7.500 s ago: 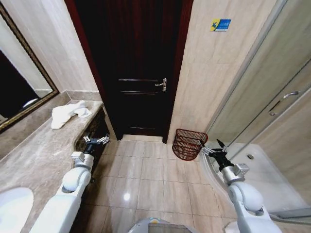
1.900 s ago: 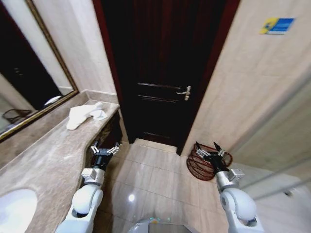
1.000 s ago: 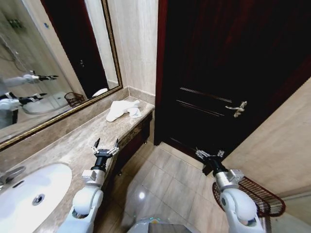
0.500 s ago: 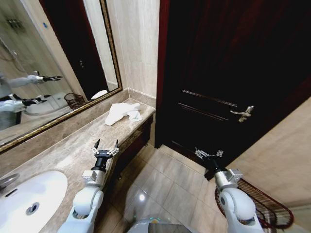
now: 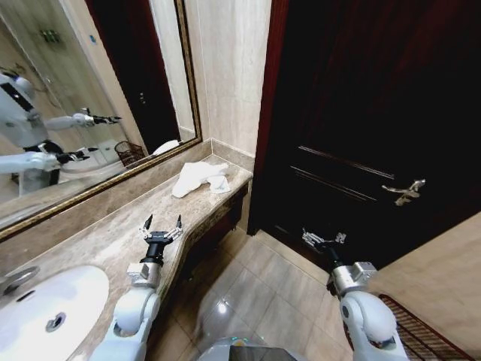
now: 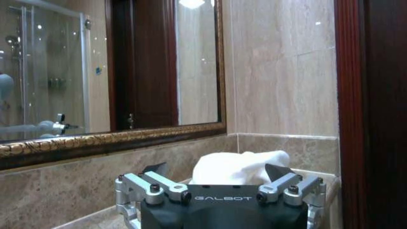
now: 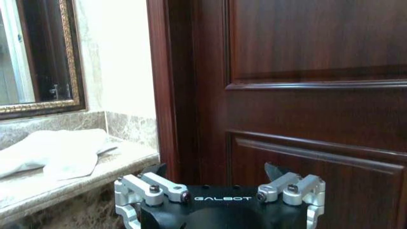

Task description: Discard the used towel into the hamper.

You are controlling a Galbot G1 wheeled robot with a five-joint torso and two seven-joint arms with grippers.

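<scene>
The used towel (image 5: 199, 178) is a crumpled white cloth lying at the far end of the marble counter (image 5: 113, 233), near the wall corner. My left gripper (image 5: 161, 223) hovers open above the counter's edge, well short of the towel, and the left wrist view shows the towel (image 6: 239, 167) straight ahead beyond that gripper (image 6: 216, 171). Over the floor in front of the door, my right gripper (image 5: 322, 238) is open and holds nothing. The right wrist view has the towel (image 7: 54, 152) off to one side. The hamper (image 5: 421, 335), a dark red wire basket, sits cut off at the lower right.
A white sink basin (image 5: 45, 308) is set in the counter near me. A framed mirror (image 5: 83, 113) runs along the wall above it. A dark wooden door (image 5: 361, 113) with a metal handle (image 5: 406, 192) stands shut ahead. Tiled floor (image 5: 263, 293) lies between counter and hamper.
The whole view has kept shifting: the counter and towel moved toward the centre and the hamper slid to the lower right corner. Both arms hold the same open pose.
</scene>
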